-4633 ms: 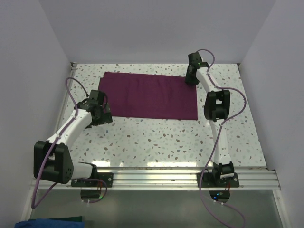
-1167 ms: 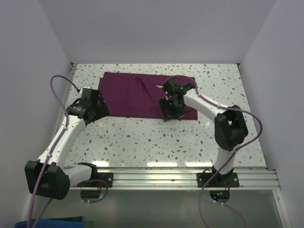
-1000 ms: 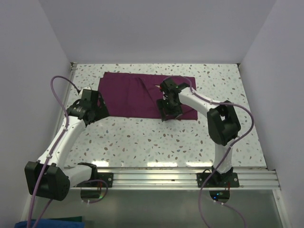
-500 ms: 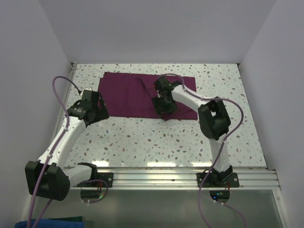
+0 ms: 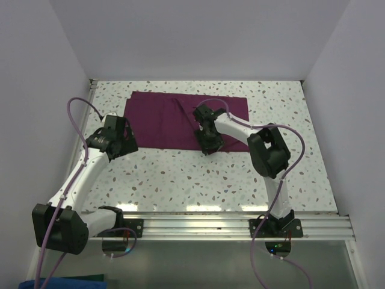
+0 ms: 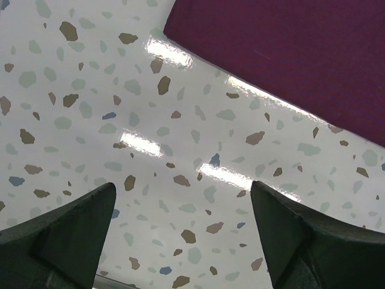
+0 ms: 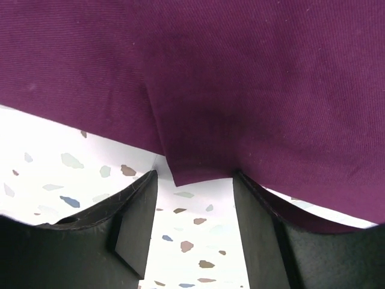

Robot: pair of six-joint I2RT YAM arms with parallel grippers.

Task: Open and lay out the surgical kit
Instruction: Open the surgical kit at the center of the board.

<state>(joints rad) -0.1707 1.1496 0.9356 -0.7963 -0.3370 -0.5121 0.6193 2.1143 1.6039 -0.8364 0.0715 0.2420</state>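
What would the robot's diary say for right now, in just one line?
stage: opening kit | right jaws: apart, cloth wrap flap corner between them | left jaws: wide open over table beside wrap | instruments: none visible

The left arm (image 5: 78, 174) rises from its base at the near left and leans forward along that side. Its elbow sits low by the base, and the wrist is bent so the left gripper (image 5: 120, 143) points downward. Its fingers (image 6: 66, 229) are spread wide, with a broad gap between them. The right arm (image 5: 278, 189) stands tall from its base, folds at the elbow and reaches leftward toward the middle. The right gripper (image 5: 208, 143) tilts down at the arm's end, its fingers (image 7: 135, 208) partly apart and the tips level with each other.
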